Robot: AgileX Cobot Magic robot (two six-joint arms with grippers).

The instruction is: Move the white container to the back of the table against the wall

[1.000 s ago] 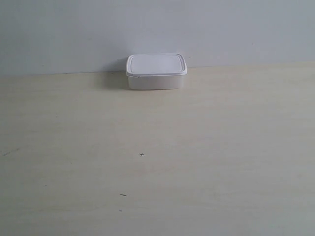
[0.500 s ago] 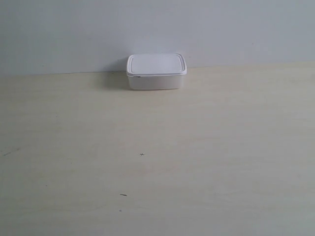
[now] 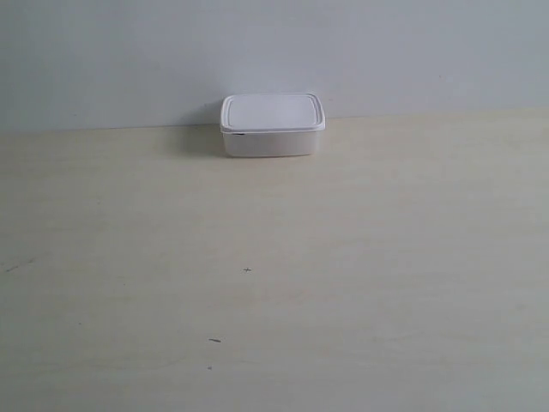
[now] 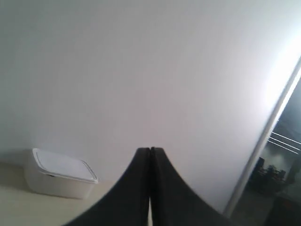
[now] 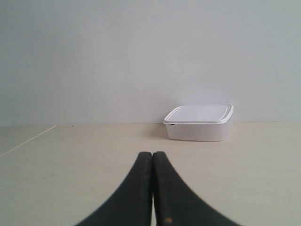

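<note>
Sitting at twelve o'clock on the table (image 3: 343, 283), the white container (image 3: 272, 125) rests against the wall (image 3: 257, 51). It looks light and slippery; hold its short sides. The left hand (image 4: 150, 149) and right hand (image 5: 152, 153) are clenched, empty.

Container (image 3: 272, 129): white plastic, smooth, lid (image 3: 272, 112) with slight sheen, body a bit translucent-looking. Table (image 3: 360, 275): pale wood-grain finish, matt, smooth, a few tiny dark specks. Wall (image 3: 257, 51): smooth, matt, unmarked. Left gripper (image 4: 150, 151) and right gripper (image 5: 152, 155): black, smooth, matt, plastic-looking.
</note>
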